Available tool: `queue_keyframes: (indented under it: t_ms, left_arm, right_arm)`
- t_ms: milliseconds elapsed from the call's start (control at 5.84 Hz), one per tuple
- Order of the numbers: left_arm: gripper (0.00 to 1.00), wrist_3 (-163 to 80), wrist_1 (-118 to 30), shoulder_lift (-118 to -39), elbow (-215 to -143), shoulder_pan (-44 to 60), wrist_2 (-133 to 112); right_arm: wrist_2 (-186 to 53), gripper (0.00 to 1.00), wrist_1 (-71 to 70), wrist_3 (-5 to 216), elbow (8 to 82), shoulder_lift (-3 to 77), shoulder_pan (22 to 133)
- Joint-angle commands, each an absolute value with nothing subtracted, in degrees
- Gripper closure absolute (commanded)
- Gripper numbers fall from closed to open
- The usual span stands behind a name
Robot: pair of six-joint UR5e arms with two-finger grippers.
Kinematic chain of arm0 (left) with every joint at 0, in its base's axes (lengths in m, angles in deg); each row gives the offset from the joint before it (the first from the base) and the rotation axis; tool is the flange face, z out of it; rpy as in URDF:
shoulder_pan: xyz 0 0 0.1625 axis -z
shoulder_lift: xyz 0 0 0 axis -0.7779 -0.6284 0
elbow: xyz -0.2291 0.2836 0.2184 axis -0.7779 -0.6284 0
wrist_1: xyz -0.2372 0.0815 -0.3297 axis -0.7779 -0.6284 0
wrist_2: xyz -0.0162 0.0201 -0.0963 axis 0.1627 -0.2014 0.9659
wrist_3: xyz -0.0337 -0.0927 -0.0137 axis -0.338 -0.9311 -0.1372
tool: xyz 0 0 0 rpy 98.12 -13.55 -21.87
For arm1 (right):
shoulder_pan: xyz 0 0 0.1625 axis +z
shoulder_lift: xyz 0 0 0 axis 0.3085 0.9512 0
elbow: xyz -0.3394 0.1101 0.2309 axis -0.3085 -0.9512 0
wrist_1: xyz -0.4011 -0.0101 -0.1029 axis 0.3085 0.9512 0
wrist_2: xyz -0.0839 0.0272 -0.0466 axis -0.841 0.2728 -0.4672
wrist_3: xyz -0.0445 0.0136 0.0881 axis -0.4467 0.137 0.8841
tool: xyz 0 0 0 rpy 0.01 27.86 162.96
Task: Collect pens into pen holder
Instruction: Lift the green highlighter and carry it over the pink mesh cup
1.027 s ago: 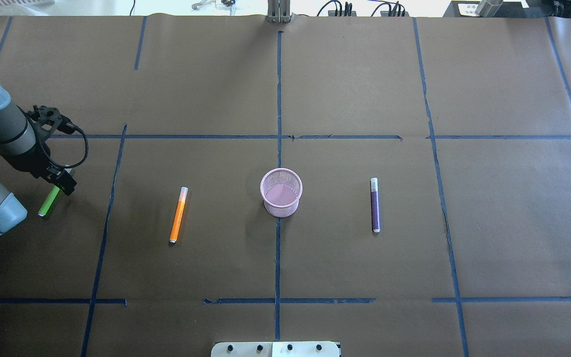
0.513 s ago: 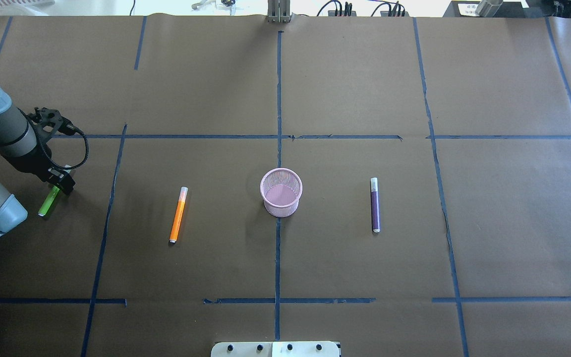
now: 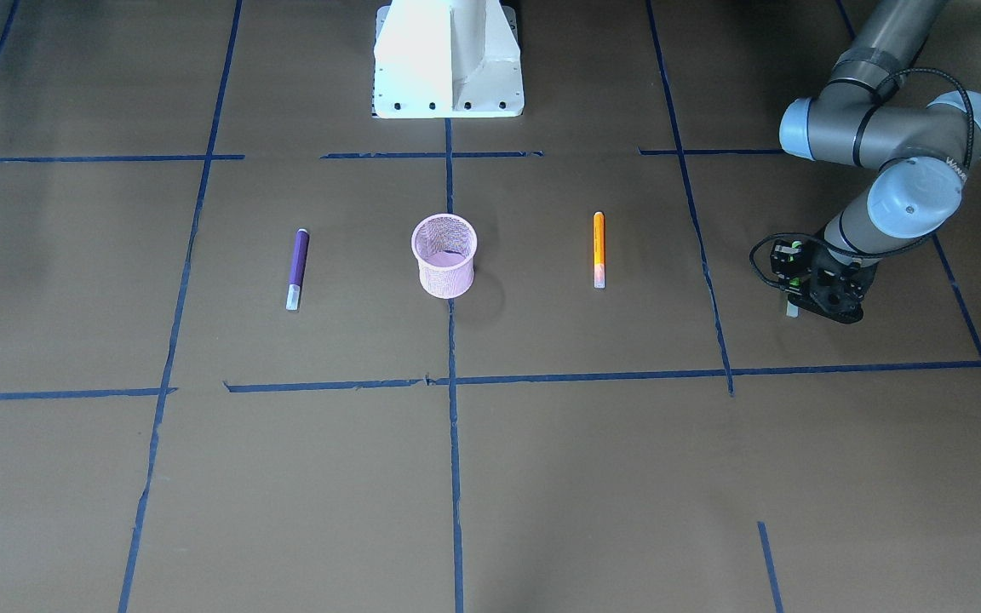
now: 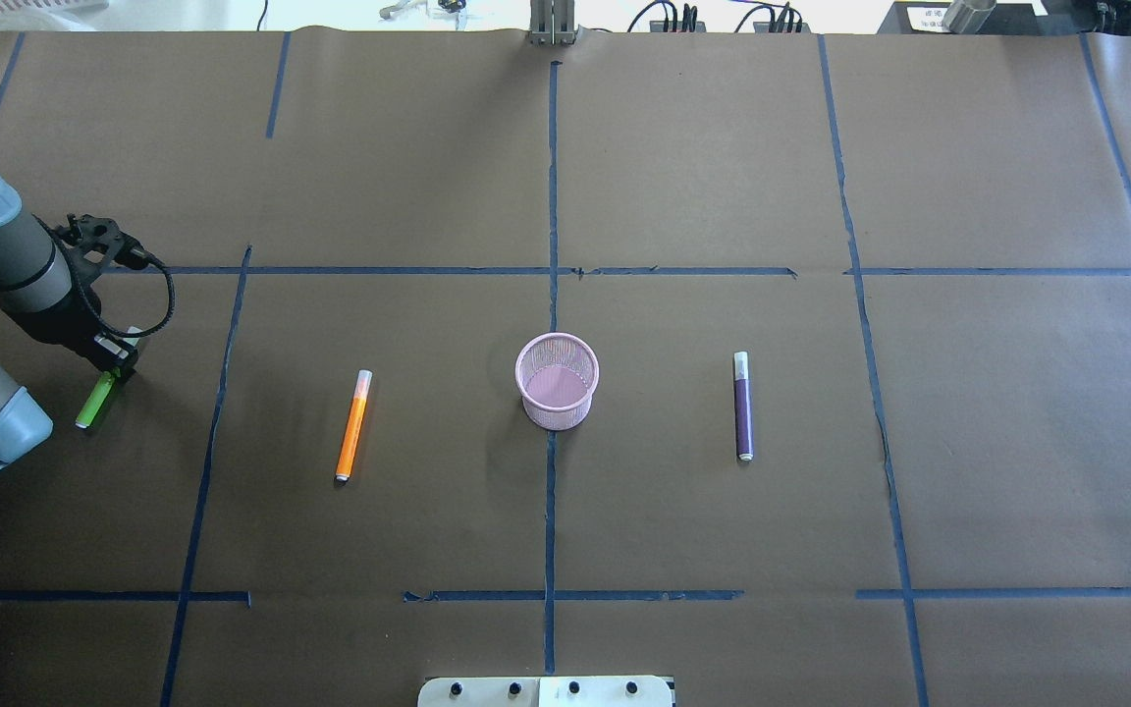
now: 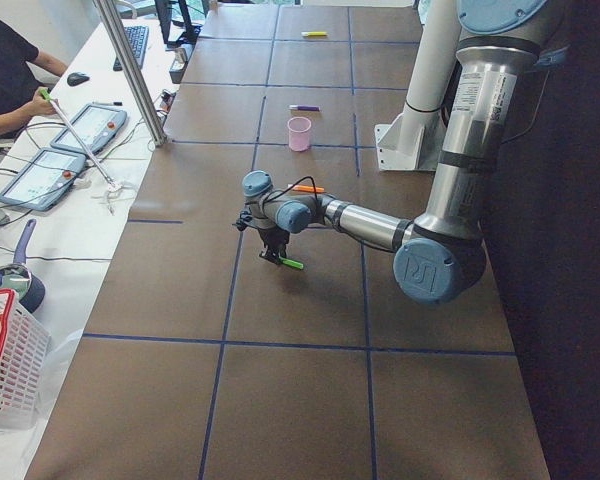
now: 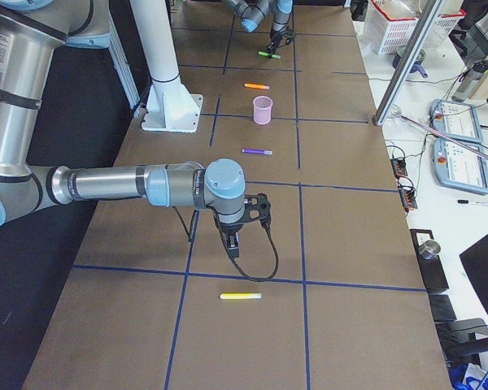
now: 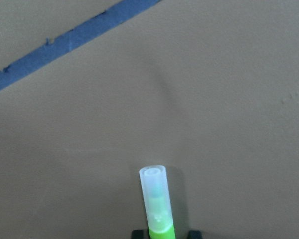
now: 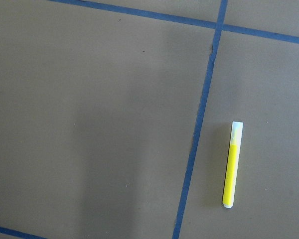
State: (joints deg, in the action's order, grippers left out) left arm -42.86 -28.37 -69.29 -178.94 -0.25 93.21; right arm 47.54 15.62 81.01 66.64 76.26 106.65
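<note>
Brown paper covers the table (image 4: 703,147), ruled into large squares by blue tape lines (image 4: 553,167). Beside the table's long edge runs a white bench (image 5: 80,225) with two grey touch panels (image 5: 92,127), a metal pole (image 5: 130,70) at the table's edge, and a white wire basket (image 5: 5,370) at the near end. The light is even and the shadows are soft.

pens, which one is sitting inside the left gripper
The green pen sits inside the closing left gripper; the orange pen and purple pen lie untouched either side of the pen holder.
</note>
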Motion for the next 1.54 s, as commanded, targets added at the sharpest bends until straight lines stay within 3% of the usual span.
queue_keyframes:
  t_ms: [0,342,513,1027,1369]
  left_arm:
    - [1.0,-52.77,-28.24,-69.88,-185.13,-0.27,96.47]
    - [1.0,-58.54,-28.15,-73.46,-193.37,-0.62,95.97]
    - [1.0,-65.97,-28.24,-78.97,-196.39,-2.71,94.66]
    - [1.0,-87.53,-29.89,-91.2,-201.95,-15.54,74.66]
    - [1.0,-92.58,-36.99,-92.74,-202.05,-36.31,33.47]
  right_arm:
    - [47.54,0.0,15.62,81.01,66.67,76.26,106.65]
    - [47.54,0.0,15.62,81.01,66.67,76.26,106.65]
    - [47.54,0.0,15.62,81.01,66.67,76.26,106.65]
    - [48.41,0.0,15.62,81.09,66.67,76.26,105.87]
    - [48.33,0.0,15.54,81.1,66.23,75.82,104.54]
